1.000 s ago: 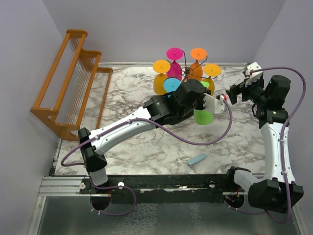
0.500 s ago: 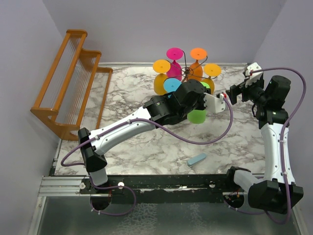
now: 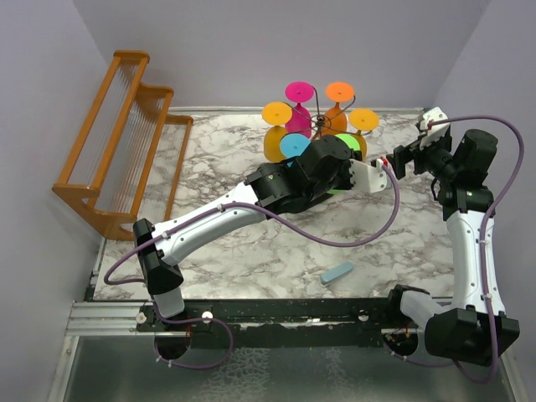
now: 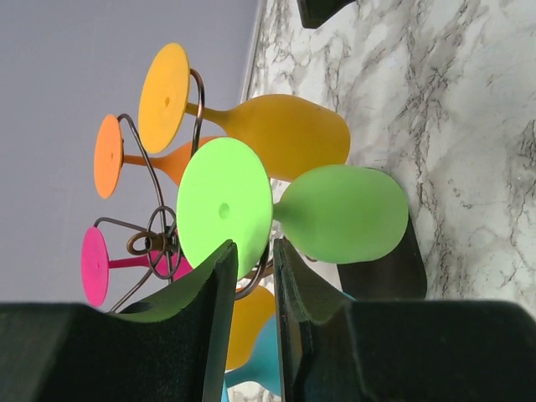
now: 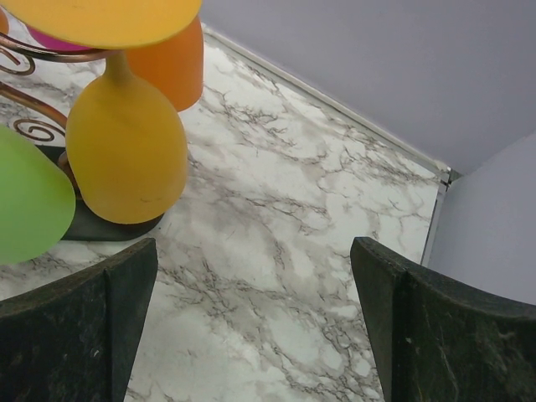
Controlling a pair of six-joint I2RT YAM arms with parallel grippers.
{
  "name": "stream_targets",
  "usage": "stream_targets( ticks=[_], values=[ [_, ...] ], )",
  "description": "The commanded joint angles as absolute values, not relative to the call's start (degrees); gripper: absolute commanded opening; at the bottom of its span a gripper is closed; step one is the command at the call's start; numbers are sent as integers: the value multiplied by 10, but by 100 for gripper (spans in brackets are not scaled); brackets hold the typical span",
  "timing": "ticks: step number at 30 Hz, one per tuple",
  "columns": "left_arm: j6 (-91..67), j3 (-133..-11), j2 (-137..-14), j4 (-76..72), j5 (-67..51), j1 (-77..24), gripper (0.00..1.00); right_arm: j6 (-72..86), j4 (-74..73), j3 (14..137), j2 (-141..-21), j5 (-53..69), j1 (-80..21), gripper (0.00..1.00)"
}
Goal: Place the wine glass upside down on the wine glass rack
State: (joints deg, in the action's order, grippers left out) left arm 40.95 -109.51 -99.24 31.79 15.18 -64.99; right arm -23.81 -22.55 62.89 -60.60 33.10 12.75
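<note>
At the far middle of the marble table, the wine glass rack carries a ring of bright plastic glasses, and the left gripper is right up against it. Its jaws stand a little apart, pinching nothing; a curl of the rack's wire shows in the narrow gap at the fingertips. Directly ahead of those tips, touching or nearly so, is the green wine glass. It is foot up and bowl down, with its stem seemingly caught in a wire arm, so it looks hung on the rack. Its long axis runs upright, square across the line of the fingers. A yellow glass hangs just beside it, a teal glass shows close by between the fingers, and the rack's black base lies beneath the green bowl. Any retreat likely has to go straight back toward the near left, so the fingers neither snag the wire nor nudge the neighbours. The right gripper hovers to the right of the rack, jaws spread wide and empty, near but apart. A wooden rack stands well away at far left.
</note>
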Motion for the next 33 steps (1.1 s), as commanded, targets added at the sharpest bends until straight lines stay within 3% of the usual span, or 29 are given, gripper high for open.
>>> stream_targets(
  ticks=[1,9,17,24,26,33],
  values=[
    [394,-1111,-990,316,130,-652,27,-238,-205,624,-596,346,130,98],
    [384,-1110,-988,319,120,-652,28,-238,-203,621,-595,347,130,98],
    [351,-1122,-983,336,71,-647,38,-240,-201,619,-596,352,130,98],
    [306,-1152,-976,403,-70,-636,63,-240,-196,612,-598,357,130,98],
    [308,-1158,-976,422,-101,-634,66,-241,-191,607,-598,359,130,99],
    [355,-1182,-948,500,-134,-633,97,-241,-180,603,-599,343,130,100]
  ],
)
